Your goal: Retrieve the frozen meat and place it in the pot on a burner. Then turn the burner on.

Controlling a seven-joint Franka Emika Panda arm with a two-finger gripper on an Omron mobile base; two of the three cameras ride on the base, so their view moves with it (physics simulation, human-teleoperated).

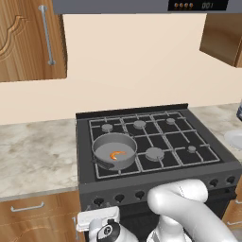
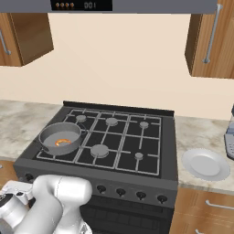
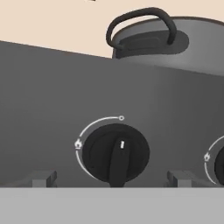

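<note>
1. Sitting in the pot [image 1: 114, 150] on the front left burner is the frozen meat [image 1: 116, 154].
2. The gripper [image 3: 111, 177] is wide open, facing a knob [image 3: 116, 153].
3. It might slip off, or turn the wrong knob.

We saw even, bright, diffuse light with no clear source and only faint shadows. The wall [image 1: 142, 71] looked flat and glare-free. The knob [image 3: 116, 153] and pot [image 3: 175, 43] edges were slightly soft up close.
</note>
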